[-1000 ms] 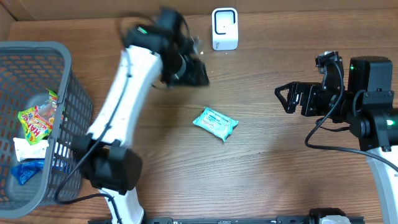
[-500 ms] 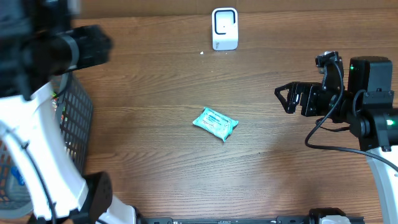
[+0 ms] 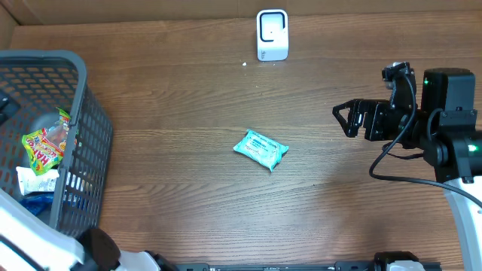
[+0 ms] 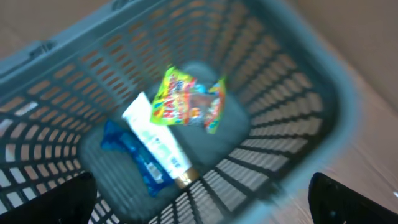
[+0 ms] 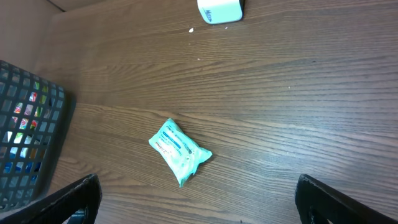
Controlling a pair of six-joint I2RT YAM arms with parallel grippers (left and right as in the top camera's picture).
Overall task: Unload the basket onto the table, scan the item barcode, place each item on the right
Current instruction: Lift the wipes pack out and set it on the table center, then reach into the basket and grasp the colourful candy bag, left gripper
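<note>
I am watching the packet point(image 3: 260, 149) lying flat near the middle of the table point(image 3: 188, 196), touching nothing, with the scanner point(image 3: 272, 35) standing well apart from it at the far edge. The right gripper point(image 3: 340, 120) is hovering over the right side of the table with its fingers spread wide and nothing between them. Its wrist camera is showing both tips far apart at the lower corners, with the packet in plain sight ahead of them. The left gripper point(image 4: 199, 208) is hanging over the basket point(image 3: 45, 57) at the left edge, fingers likewise wide apart and holding nothing, looking down on a candy bag point(image 4: 186, 99), a tube point(image 4: 155, 140) and a blue pack point(image 4: 134, 158) inside. So I am judging the right arm the nearer one for the pick, since the packet is lying to that gripper's left, toward mid-table, with bare wood between them. Its long axis is running diagonally, far-left to near-right in the overhead view, so I am expecting the wrist to need turning until the fingers are straddling the short width. The scanner is sitting beyond the packet, away from the robot, so the carry would be heading forward. I cannot tell which face is bearing the barcode.
</note>
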